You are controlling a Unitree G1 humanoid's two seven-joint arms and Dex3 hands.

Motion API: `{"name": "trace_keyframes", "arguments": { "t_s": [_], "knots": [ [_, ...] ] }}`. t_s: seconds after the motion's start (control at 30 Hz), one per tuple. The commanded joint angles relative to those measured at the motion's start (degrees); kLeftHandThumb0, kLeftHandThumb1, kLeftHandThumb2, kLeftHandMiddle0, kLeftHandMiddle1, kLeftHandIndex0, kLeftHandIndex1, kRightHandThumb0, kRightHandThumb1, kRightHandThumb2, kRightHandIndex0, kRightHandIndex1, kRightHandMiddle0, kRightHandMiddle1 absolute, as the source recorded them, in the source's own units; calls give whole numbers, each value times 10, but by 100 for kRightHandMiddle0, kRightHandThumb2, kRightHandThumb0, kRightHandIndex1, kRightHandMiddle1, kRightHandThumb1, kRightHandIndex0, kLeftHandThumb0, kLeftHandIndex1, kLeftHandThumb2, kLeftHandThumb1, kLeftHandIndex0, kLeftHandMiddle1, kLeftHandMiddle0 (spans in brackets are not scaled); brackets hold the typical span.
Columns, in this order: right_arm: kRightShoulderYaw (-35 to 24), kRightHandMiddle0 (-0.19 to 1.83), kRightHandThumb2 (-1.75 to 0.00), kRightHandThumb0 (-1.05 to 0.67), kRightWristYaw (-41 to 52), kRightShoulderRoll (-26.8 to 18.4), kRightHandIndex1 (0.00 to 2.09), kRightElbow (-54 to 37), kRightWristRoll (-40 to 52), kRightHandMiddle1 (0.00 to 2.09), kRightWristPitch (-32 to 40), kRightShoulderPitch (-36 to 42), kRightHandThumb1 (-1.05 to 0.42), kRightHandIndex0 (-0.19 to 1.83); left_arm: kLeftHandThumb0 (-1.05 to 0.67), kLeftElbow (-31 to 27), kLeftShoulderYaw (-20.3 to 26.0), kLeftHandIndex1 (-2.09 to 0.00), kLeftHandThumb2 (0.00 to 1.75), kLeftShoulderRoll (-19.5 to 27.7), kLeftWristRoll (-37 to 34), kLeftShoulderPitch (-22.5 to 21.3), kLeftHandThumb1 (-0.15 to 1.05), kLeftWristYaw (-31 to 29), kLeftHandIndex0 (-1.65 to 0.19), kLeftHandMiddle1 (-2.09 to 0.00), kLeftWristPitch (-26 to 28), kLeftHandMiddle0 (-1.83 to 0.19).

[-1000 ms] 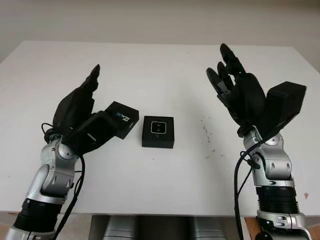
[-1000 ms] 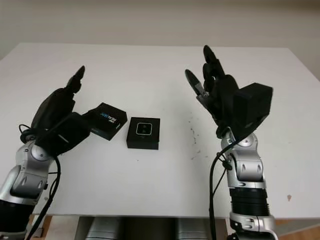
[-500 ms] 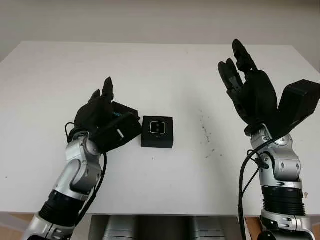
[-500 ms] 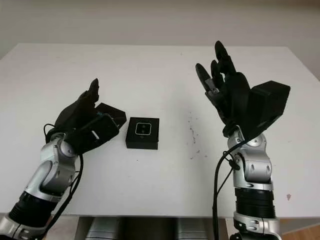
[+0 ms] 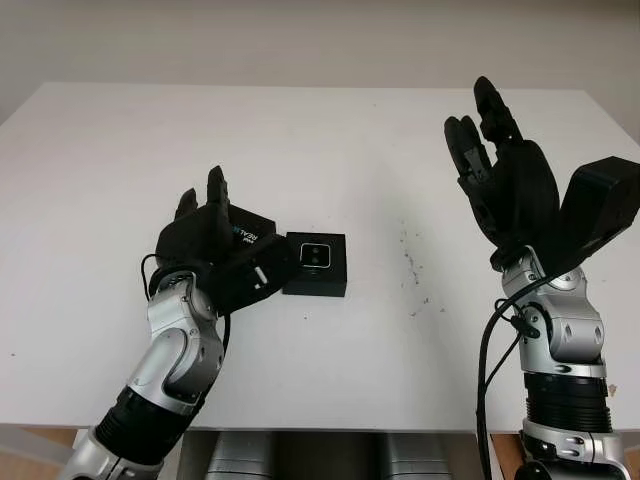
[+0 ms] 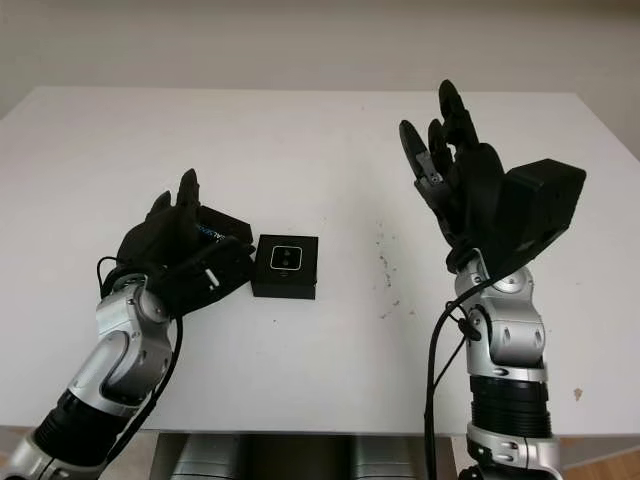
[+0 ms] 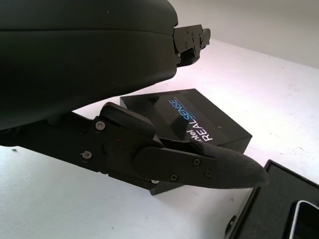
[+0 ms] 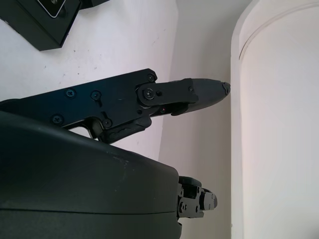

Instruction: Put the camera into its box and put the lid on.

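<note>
So the small silver-faced camera (image 5: 316,254) is already sitting in its shallow square black box (image 5: 316,277) in the middle of the white table (image 5: 330,140), which means what's left for me is the lid. That's the flat black lid with the blue and white RealSense lettering (image 7: 192,121), lying flat on the table just beside the box on my left side, which is why that's the arm doing the reaching.

My left hand (image 5: 215,250) is down over the lid with its fingers either side of it, but I wouldn't call it a grip yet. They look uncurled and I can't see them pinching anything, so I'm calling it not closed on the lid.

My right hand (image 5: 500,180) is up in the air, well away from the box, palm toward the middle, holding nothing. I guess it's parked there to stay out of the way.

The head cameras give the layout, but my own hand covers most of the lid there. The left wrist view is where the lid's printed top and one finger (image 7: 199,167) crossing its front edge show up, plus a corner of the box. The right wrist view mostly looks past its finger at table and wall.
</note>
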Motion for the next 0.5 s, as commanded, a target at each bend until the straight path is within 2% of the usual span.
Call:
{"name": "trace_keyframes", "arguments": {
  "t_s": [0.0,0.2,0.47],
  "knots": [
    [-4,-6,-29,-56,0,1,4,-7,4,5,-4,0,-105,-8,-93,0,-8,0,27,1,18,1,105,1,19,-5,3,10],
    [-5,-4,-29,-56,-1,3,5,-7,7,6,-3,3,-105,-8,-89,31,-11,0,23,-1,55,-1,105,21,19,-6,2,8],
    [-2,-4,-29,-55,0,2,6,1,0,6,-21,3,-105,-7,-85,56,7,-2,17,-8,44,-10,105,31,18,-9,1,-1]
  ]
}}
